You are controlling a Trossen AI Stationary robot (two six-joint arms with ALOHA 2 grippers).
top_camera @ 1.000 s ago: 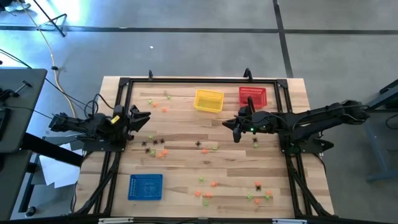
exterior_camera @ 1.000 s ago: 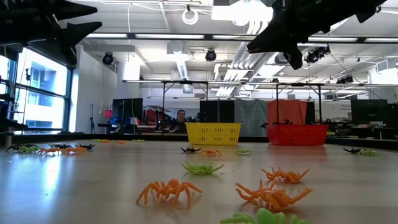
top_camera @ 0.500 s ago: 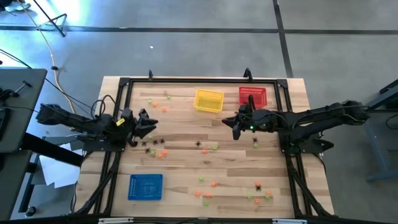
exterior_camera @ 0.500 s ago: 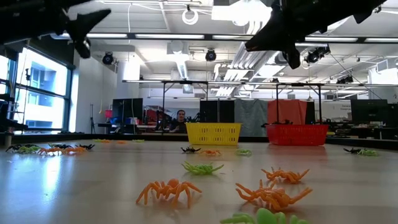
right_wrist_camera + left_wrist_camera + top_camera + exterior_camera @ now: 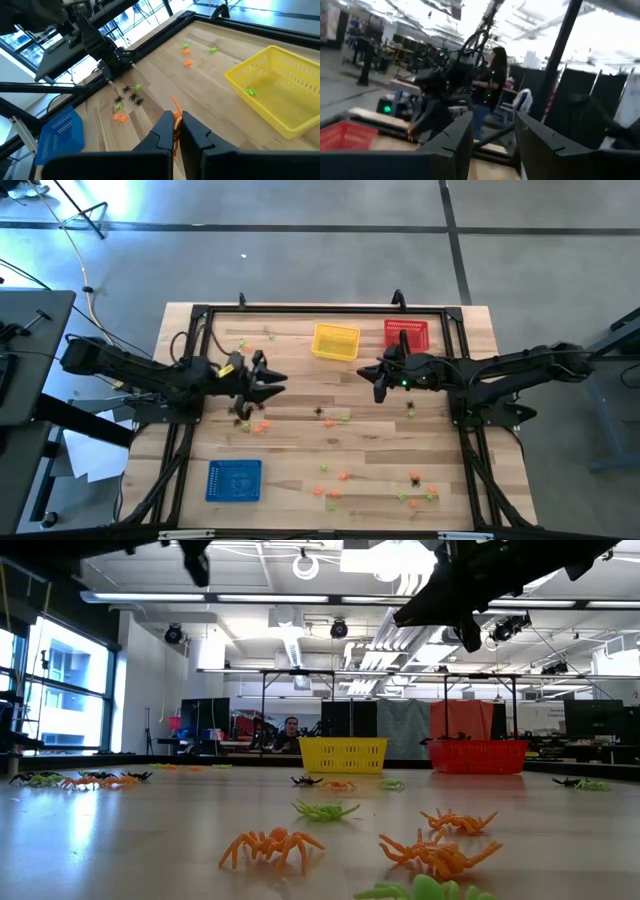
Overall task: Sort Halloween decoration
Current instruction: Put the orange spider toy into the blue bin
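Observation:
The Halloween decoration is many tiny spider trinkets, orange, light green and black, lying on the wooden table: a cluster (image 5: 250, 418) at the left, some in the middle (image 5: 332, 415), more near the front (image 5: 420, 488). My left gripper (image 5: 270, 378) is open and empty above the table, just past the left cluster. My right gripper (image 5: 378, 385) hangs over the table's middle right, in front of the red basket (image 5: 406, 334), and is shut on an orange trinket (image 5: 176, 122). My right gripper pinches the orange trinket between its two fingers (image 5: 162, 131). One thin orange end (image 5: 175, 104) sticks out beyond the fingertips. The fingers slant down toward the table's left side. The trinket is lifted clear of the table.
A yellow basket (image 5: 335, 341) stands at the back middle with a green trinket (image 5: 251, 91) inside, beside the red basket. A blue basket (image 5: 234, 480) stands at the front left. A black frame (image 5: 300, 310) runs around the table. A person (image 5: 290, 732) is in the room behind.
My left gripper has reached out from the table's left edge toward its middle, passing over the left cluster of trinkets, still open. My right gripper has stayed almost still with the orange trinket.

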